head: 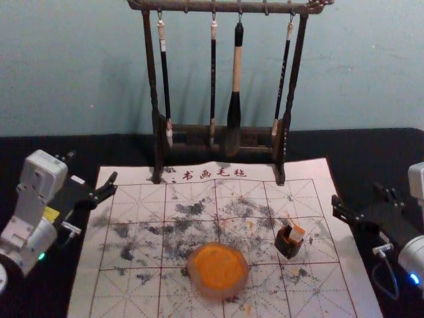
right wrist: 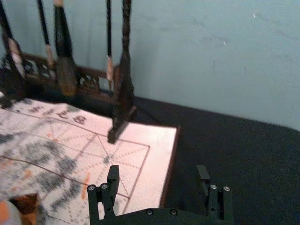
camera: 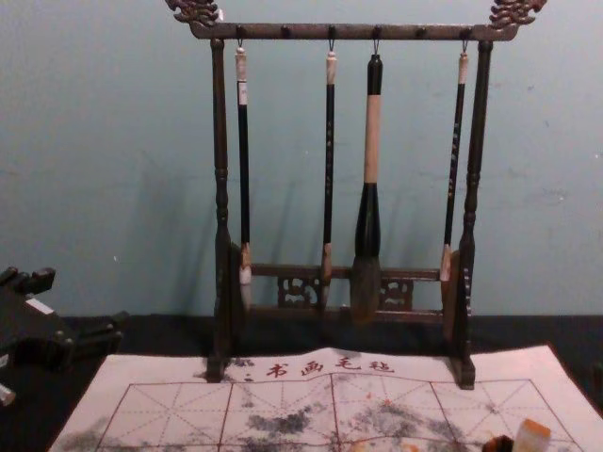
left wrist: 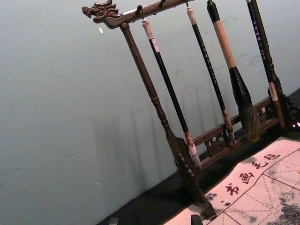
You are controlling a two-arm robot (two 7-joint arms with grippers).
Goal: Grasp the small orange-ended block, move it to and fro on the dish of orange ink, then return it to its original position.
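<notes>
- Brush rack (camera: 283, 32): dark carved wood, slight sheen.
- Large brush (camera: 368, 221): glossy black lower handle, soft hair tip.
- Mat (head: 305, 171): matt, cloth-like.
- Table covering (right wrist: 225, 140): matt black cloth.
- Dish (head: 215, 292): smooth-looking rim.

Under my tool's work lies a black tabletop (head: 381, 149); on it I see a pale mat (head: 132, 291), red-ruled, blotched dark and orange; my wooden brush rack (head: 152, 86) stands behind, its feet reaching over the mat's far edge.
</notes>
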